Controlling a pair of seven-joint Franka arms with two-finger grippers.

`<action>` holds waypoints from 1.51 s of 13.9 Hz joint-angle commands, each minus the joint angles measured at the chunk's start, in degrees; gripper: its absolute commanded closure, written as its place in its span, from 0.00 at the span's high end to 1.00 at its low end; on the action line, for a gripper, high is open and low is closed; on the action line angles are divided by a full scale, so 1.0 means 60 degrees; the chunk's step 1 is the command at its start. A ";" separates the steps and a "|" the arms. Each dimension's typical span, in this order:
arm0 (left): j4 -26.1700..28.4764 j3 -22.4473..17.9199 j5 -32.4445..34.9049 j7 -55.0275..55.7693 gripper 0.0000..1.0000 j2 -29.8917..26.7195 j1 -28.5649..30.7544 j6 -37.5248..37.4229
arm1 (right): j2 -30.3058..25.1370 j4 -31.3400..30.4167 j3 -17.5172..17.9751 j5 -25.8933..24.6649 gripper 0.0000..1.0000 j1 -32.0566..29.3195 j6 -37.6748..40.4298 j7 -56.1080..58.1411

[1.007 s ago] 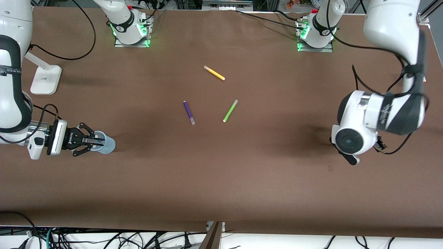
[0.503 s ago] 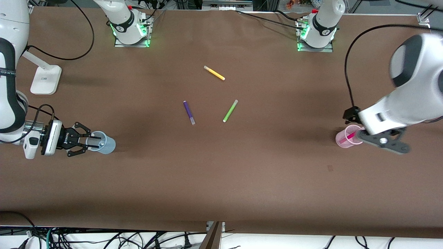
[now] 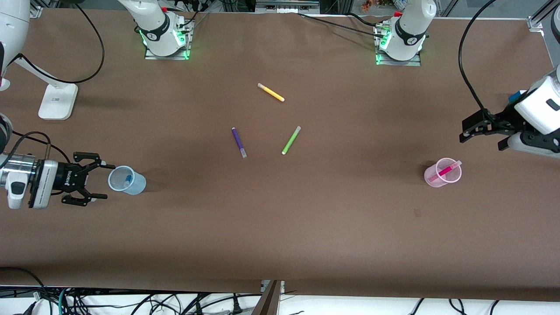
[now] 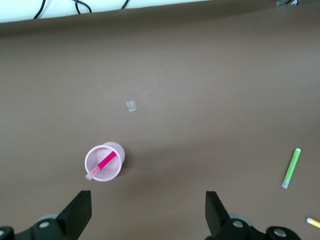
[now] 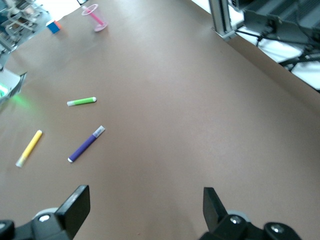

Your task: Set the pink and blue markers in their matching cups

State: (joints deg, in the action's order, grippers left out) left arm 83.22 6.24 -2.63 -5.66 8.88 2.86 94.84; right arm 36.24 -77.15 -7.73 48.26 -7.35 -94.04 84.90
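- Pink marker (image 3: 444, 170) leans in pink cup (image 3: 442, 177) at left arm's end of table (image 3: 280, 227); left end effector (image 3: 473, 130), over the cup 0.5 s ago, now clear of it, wide open, empty.
- Blue marker (image 3: 127, 179) sits in blue cup (image 3: 127, 180); right end effector (image 3: 92, 183) backed off, fingers spread, empty.
- Left wrist view: pale scrap (image 4: 131, 105) on table near pink cup.
- Mid-table: purple marker (image 3: 239, 142), green marker (image 3: 291, 140), yellow marker (image 3: 271, 92).

The brown table (image 3: 280, 227) has three markers lying flat near its middle: a yellow marker (image 3: 271, 92) farthest from the front camera, then a purple marker (image 3: 239, 142) and a green marker (image 3: 291, 140) side by side. A blue cup (image 3: 127, 180) stands at the right arm's end. A pink cup (image 3: 442, 173) stands at the left arm's end.
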 commanded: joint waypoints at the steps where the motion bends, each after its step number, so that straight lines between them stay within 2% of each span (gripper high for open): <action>1: 0.0471 0.0481 0.0815 0.0123 1.00 -0.0366 0.0021 -0.0510 | -0.0267 0.0509 0.0116 -0.0921 1.00 0.0111 0.0249 -0.1969; 3: 0.0689 0.0615 0.0659 0.0123 1.00 -0.0629 0.0108 -0.0645 | -0.0692 0.0525 0.0145 -0.1959 1.00 0.0389 0.0235 -0.3625; 5: 0.0880 0.0600 -0.0057 0.0123 1.00 -0.0834 0.0414 -0.0587 | -0.1336 0.0437 0.0160 -0.3102 1.00 0.0653 0.0235 -0.5237; 7: 0.0896 0.0601 -0.0381 0.0108 1.00 -0.0894 0.0606 -0.0485 | -0.2023 0.0190 0.0218 -0.4477 1.00 0.1004 0.0235 -0.6658; 10: 0.0881 0.0615 -0.0222 0.0152 1.00 -0.0821 0.0563 -0.0162 | -0.3035 -0.0514 0.0598 -0.6237 1.00 0.1313 0.0554 -0.9147; 12: 0.0867 0.0644 0.0375 0.0138 1.00 -0.0806 0.0505 -0.0075 | -0.3591 -0.0908 0.0775 -0.6782 1.00 0.1328 0.1111 -1.1239; 15: 0.0881 0.0703 0.0496 0.0138 1.00 -0.0806 0.0475 -0.0059 | -0.5025 -0.2458 0.1008 -0.7660 1.00 0.1343 0.1143 -1.3427; 16: 0.0881 0.0703 0.0496 0.0138 1.00 -0.0806 0.0475 -0.0074 | -0.5566 -0.2957 0.1227 -0.7852 1.00 0.1343 0.1172 -1.3752; 18: 0.0881 0.0703 0.0467 0.0152 1.00 -0.0806 0.0475 -0.0118 | -0.6520 -0.3851 0.1273 -0.7897 1.00 0.1357 0.1201 -1.3828; 21: 0.0867 0.0732 0.0234 0.0152 1.00 -0.0806 0.0519 -0.0118 | -0.7151 -0.3958 0.1244 -0.8350 1.00 0.1343 0.1696 -1.3770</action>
State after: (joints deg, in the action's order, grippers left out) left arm 87.18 10.21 -0.91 -4.86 5.25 5.62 93.54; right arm -2.39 -98.03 -0.36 0.22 0.91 -85.30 3.10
